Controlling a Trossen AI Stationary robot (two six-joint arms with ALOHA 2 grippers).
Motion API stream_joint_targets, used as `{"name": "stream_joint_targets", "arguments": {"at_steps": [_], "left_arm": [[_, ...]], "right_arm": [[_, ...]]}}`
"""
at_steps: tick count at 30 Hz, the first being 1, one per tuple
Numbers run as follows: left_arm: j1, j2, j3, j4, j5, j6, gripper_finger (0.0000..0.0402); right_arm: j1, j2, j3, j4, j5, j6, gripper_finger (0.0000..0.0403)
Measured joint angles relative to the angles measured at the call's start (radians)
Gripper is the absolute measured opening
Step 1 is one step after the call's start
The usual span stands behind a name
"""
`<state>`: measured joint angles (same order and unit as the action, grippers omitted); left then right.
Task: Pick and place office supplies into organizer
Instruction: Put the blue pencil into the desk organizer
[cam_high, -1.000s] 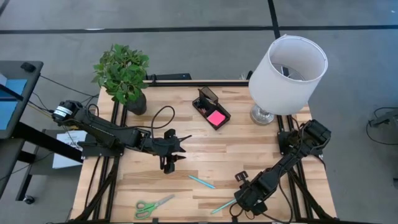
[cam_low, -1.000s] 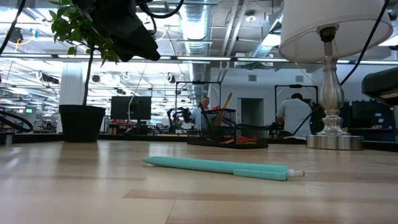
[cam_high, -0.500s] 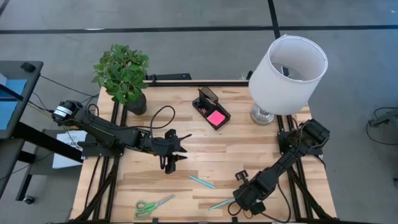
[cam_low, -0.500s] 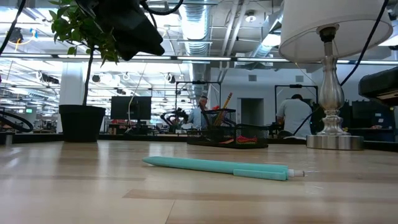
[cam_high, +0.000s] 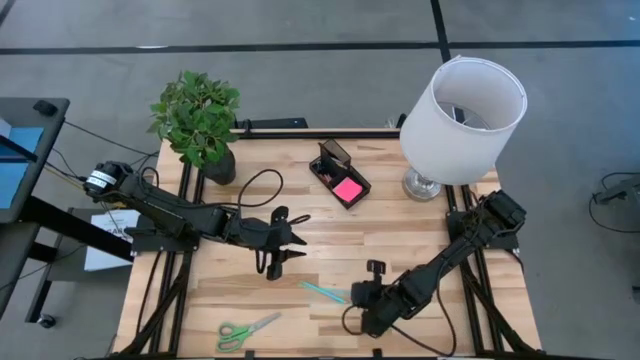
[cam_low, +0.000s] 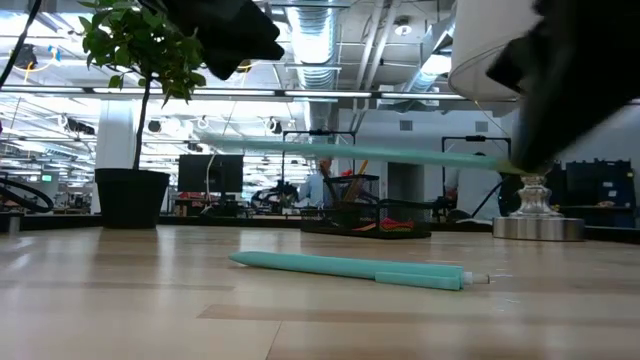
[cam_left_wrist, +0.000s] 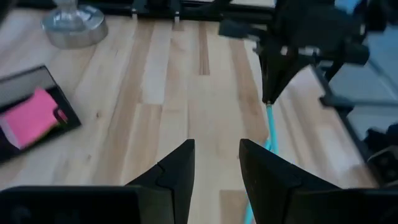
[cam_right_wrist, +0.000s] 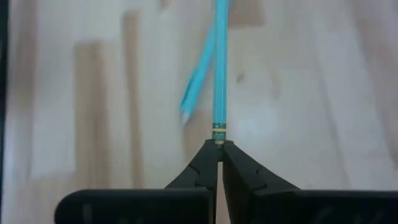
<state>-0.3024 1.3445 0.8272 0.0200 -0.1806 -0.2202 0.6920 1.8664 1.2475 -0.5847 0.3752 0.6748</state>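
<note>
My right gripper (cam_high: 358, 303) hangs over the near middle of the table, shut on a pale teal pencil (cam_low: 350, 152) that is off the wood. A teal pen (cam_high: 322, 291) lies flat on the table just beside it. Green-handled scissors (cam_high: 247, 329) lie near the front edge. The black organizer (cam_high: 330, 158) stands at the far middle with a pink sticky-note pad (cam_high: 347, 189) in its low tray. My left gripper (cam_left_wrist: 215, 163) waits open over the table's left middle, holding nothing. My right gripper pinches the pencil's banded end (cam_right_wrist: 218, 132) between its two fingertips (cam_right_wrist: 205, 158). The fingers slant down from above, and the pencil sticks out at a wide angle to them. The pencil is lifted clear of the table, roughly level in the low view.
A potted plant (cam_high: 200, 120) stands at the far left corner and a white lamp (cam_high: 462, 115) at the far right. A black cable loops over the wood by the left arm (cam_high: 255, 185). Bare wood lies between the organizer and the pen and pencil.
My right gripper has risen and swung from the near edge toward the table's left, turning its wrist. The pale teal pencil, which lay flat by the front edge, is now lifted clear and hangs near the teal pen.
</note>
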Motion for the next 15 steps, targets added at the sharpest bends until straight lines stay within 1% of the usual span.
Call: {"name": "stream_joint_targets", "arguments": {"at_steps": [4,9,12,14,15], "left_arm": [[0.001,0.000,0.000,-0.009,0.000,0.151,0.0117],[0.001,0.000,0.000,-0.019,0.011,0.326,0.0118],[0.017,0.042,0.002,-0.020,0.000,0.356,0.0131],[0.035,0.105,0.001,-0.015,0.000,0.334,0.0146],[0.042,0.147,0.001,0.013,0.012,0.330,0.0155]], "right_arm": [[-0.022,0.000,0.019,-0.006,0.074,0.066,0.0004],[-0.057,0.000,0.021,-0.014,0.075,0.078,0.0000],[-0.079,-0.001,0.021,-0.013,0.074,0.077,0.0002],[-0.089,-0.001,0.021,-0.013,0.074,0.077,0.0002],[-0.094,-0.002,0.022,-0.014,0.074,0.077,0.0002]]}}
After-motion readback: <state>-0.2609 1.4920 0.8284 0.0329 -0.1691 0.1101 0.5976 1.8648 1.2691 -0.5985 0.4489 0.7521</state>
